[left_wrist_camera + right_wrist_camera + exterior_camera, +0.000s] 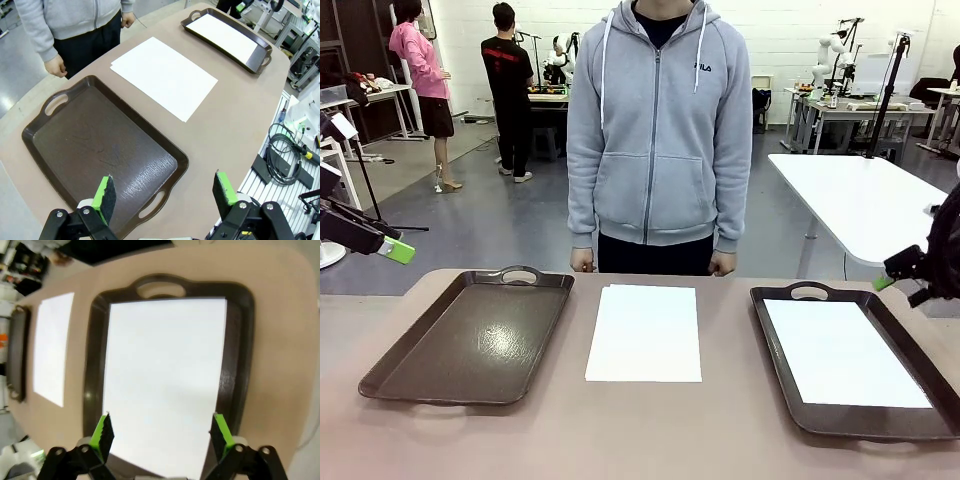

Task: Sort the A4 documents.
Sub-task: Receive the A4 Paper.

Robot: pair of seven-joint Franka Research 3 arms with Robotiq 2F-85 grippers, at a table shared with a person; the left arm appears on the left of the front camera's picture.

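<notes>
The left gripper (pixel 165 192) hangs in the air at the robot's left side, tilted down and inward, its jaws spread wide. Its green pads (pixel 105 192) stand well apart and grip nothing. The right gripper (pixel 162 432) points steeply downward from the right side, also wide open and empty. In the front view each one barely reaches in from its own edge.

At least 2 white A4 sheets lie flat on the table (pixel 720 440); another sheet (pixel 842 352) inside the right tray (pixel 870 421).
</notes>
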